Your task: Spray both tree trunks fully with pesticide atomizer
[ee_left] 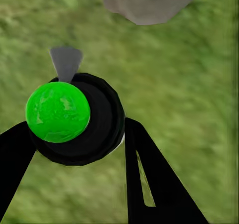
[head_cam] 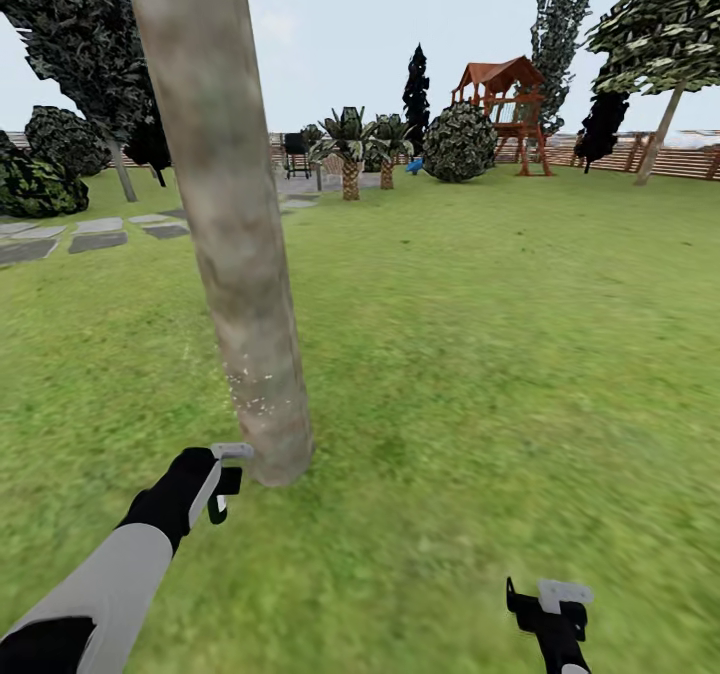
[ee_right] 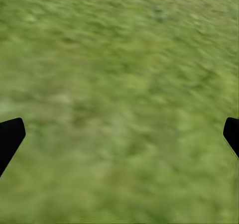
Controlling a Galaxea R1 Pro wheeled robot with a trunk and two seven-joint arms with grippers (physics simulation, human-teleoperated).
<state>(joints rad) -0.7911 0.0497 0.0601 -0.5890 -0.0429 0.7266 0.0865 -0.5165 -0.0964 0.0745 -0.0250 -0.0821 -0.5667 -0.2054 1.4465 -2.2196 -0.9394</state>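
Beside the tree trunk (head_cam: 225,254), the left hand (head_cam: 222,479) holds the pesticide atomizer (ee_left: 74,117) clamped between its fingers, nozzle toward the trunk's base. Pale specks dot only the lower bark, so I judge the spray should sweep upward. The right hand (head_cam: 548,602) hangs wide and empty over grass (head_cam: 480,374).

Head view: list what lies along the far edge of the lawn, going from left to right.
Stepping slabs → tree trunk up close → grill → two short palms → round bush → wooden play tower → slat fence.
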